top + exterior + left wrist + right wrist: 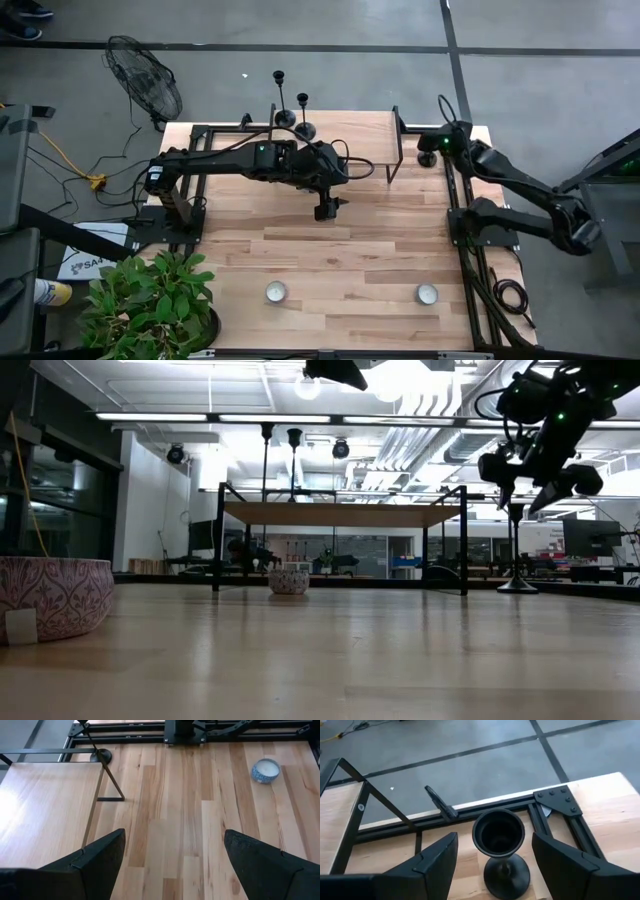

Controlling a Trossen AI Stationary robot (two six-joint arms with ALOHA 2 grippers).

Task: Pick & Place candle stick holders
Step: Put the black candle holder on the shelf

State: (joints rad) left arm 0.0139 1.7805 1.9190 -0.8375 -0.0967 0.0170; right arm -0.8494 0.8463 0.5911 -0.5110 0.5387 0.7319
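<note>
Two black candle stick holders [280,100] [303,115] stand on their round bases at the far left of the raised wooden shelf [340,135]. A third candle stick holder [498,834] stands on its round base [506,876] at the table's far right corner, also seen in the low view [517,555]. My right gripper [493,841] is open, one finger on each side of that holder's top cup and apart from it. My left gripper [325,210] hangs open over the table's middle, holding nothing.
Two small candle bowls [275,292] [427,294] sit near the table's front edge. A potted plant [150,305] fills the near left corner. The shelf's black legs [392,160] and the table's black frame rail [470,812] stand close to the right gripper.
</note>
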